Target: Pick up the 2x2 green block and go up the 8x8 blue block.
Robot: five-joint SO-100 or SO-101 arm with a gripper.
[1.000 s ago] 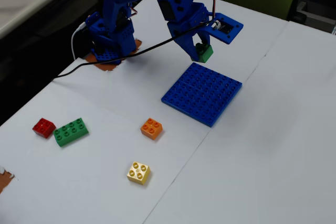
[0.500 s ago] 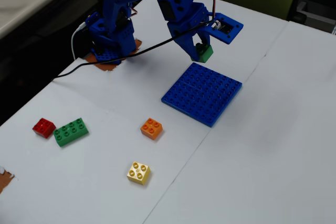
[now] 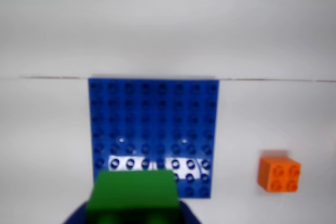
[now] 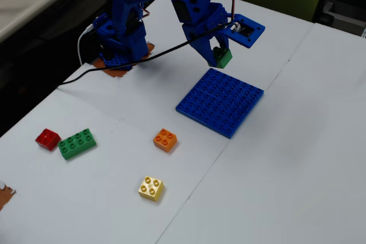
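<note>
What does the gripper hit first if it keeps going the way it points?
Probably the blue plate. The gripper, shut on the green block, points down at the plate's near edge by the arm; the block's underside would touch first. Depth is unclear, so it could land just short, on the table.

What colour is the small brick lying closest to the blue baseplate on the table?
Orange, clearest in the wrist view.

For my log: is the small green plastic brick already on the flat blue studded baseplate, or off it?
Off. The gripper holds the small green brick in the air above the blue baseplate.
</note>
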